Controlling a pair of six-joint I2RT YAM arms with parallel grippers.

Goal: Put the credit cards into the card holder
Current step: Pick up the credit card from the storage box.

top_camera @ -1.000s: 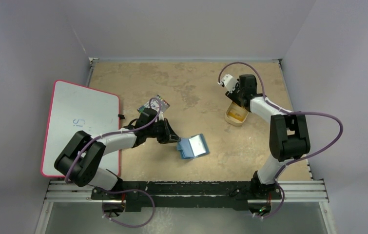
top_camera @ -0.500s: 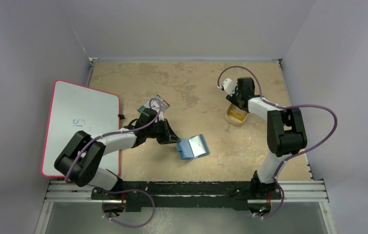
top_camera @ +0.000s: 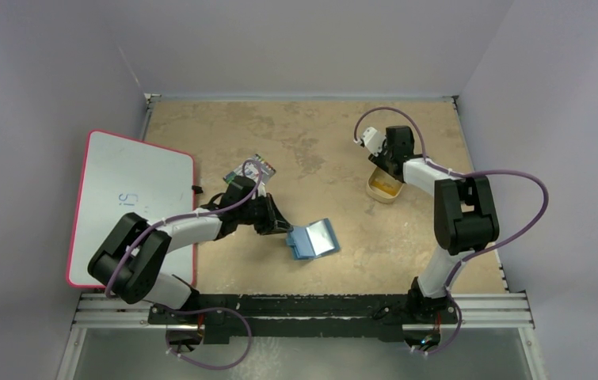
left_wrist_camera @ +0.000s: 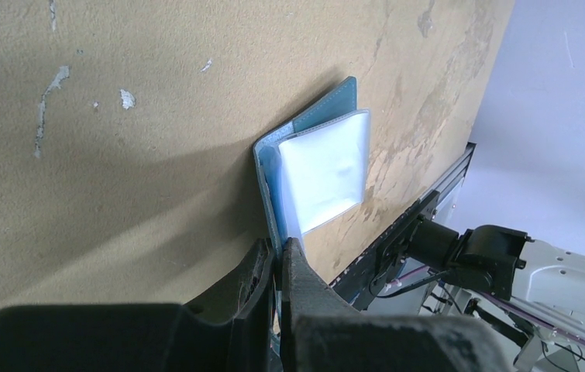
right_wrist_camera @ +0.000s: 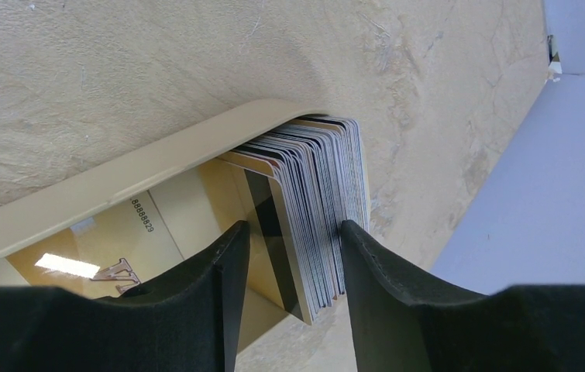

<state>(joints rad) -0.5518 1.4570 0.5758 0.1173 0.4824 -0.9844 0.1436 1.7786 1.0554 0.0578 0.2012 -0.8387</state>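
Note:
The teal-blue card holder (top_camera: pixel 313 237) lies open on the table, its pale lining and clear pocket (left_wrist_camera: pixel 324 167) facing up. My left gripper (top_camera: pixel 286 228) is shut on its near edge, the fingertips (left_wrist_camera: pixel 280 252) pinching the teal cover. The credit cards (right_wrist_camera: pixel 320 178) stand on edge as a thick stack in the tan tray (right_wrist_camera: pixel 118 186), with an orange-yellow one lying flat inside it. My right gripper (right_wrist_camera: pixel 293 232) is open and straddles the stack. Its right finger rests against the stack's outer side. A gap remains at the left finger. From above, that gripper (top_camera: pixel 382 168) hangs over the tray (top_camera: pixel 376 192).
A pink-edged whiteboard (top_camera: pixel 129 206) overhangs the table's left side. A flat pack with multicoloured stripes (top_camera: pixel 254 169) lies behind my left arm. Grey walls close the back and sides, and a metal rail (top_camera: pixel 303 307) runs along the near edge.
The right gripper has dropped toward the tray and its jaws have narrowed slightly around the card stack. The left gripper and card holder have not moved.

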